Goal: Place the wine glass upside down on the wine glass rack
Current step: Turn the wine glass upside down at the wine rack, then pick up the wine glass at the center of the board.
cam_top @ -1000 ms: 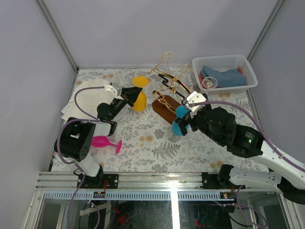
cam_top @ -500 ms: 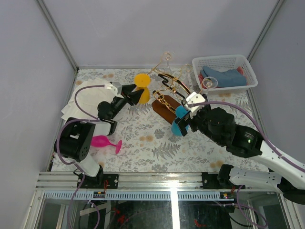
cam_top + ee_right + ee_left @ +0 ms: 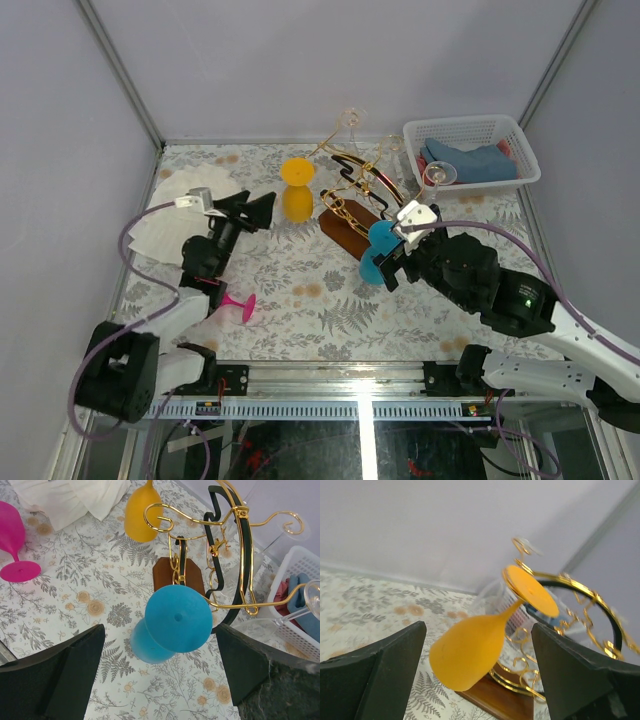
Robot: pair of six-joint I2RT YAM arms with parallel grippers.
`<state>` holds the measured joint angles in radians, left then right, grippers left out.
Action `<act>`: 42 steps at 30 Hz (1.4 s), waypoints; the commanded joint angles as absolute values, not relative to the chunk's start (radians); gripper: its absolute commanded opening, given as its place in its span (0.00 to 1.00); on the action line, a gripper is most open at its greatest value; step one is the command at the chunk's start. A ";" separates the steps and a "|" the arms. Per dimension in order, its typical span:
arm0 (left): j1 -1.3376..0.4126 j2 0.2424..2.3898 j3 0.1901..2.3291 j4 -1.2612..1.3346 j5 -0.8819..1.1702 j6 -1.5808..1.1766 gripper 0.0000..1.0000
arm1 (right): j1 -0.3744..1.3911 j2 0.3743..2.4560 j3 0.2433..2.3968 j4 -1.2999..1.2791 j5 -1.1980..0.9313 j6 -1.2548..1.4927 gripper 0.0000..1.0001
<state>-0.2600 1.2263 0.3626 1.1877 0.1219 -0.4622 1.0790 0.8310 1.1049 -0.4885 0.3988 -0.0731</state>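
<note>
A yellow wine glass (image 3: 297, 203) hangs upside down, bowl down, its foot (image 3: 297, 171) caught in a gold arm of the wine glass rack (image 3: 343, 228). My left gripper (image 3: 258, 208) stands open just left of the bowl, not touching it. In the left wrist view the yellow glass (image 3: 467, 652) hangs ahead of the left gripper (image 3: 479, 627), in front of the rack (image 3: 600, 605). My right gripper (image 3: 385, 262) is open beside a blue glass (image 3: 378, 250) hanging on the rack. The right wrist view shows the blue glass (image 3: 175, 620) between the right gripper's (image 3: 157, 632) spread fingers, untouched.
A pink glass (image 3: 226, 300) lies on its side on the floral table near the left arm. Clear glasses (image 3: 438, 175) hang on the rack's far arms. A white basket (image 3: 520, 140) with cloths stands at the back right. White cloth (image 3: 170, 205) lies at the left.
My left gripper has opened and let go of the yellow glass, which now hangs from the rack. The left arm has drawn back to the left. The right arm has barely moved.
</note>
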 commanded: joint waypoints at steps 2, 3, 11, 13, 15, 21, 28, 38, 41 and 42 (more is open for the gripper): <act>-0.253 0.997 0.442 0.579 -0.217 -0.707 0.88 | 1.074 0.812 1.082 -0.455 0.369 -0.040 1.00; -0.253 0.950 0.456 0.493 -0.240 -0.730 0.89 | 1.074 0.810 1.075 -0.453 0.366 -0.037 1.00; -0.252 0.689 0.487 -0.017 -0.375 -0.998 1.00 | 1.074 0.782 1.040 -0.457 0.350 0.000 1.00; -0.252 0.650 0.503 -0.090 -0.355 -0.992 1.00 | 1.074 0.772 1.035 -0.460 0.349 0.007 1.00; -0.252 0.627 0.526 -0.160 -0.337 -0.956 1.00 | 1.074 0.762 1.029 -0.460 0.347 0.013 1.00; -0.252 0.610 0.613 -0.413 -0.378 -0.961 1.00 | 1.075 0.752 1.007 -0.459 0.350 0.023 1.00; -0.252 0.645 0.719 -0.750 -0.400 -1.116 1.00 | 1.074 0.743 0.961 -0.439 0.361 0.040 1.00; -0.252 0.766 0.787 -1.206 -0.501 -1.415 1.00 | 1.074 0.742 0.913 -0.415 0.414 0.082 0.99; -0.252 0.785 0.767 -1.214 -0.531 -1.437 1.00 | 1.074 0.747 0.913 -0.414 0.417 0.091 0.99; -0.252 0.785 0.753 -1.194 -0.526 -1.430 1.00 | 1.074 0.750 0.913 -0.415 0.414 0.092 0.99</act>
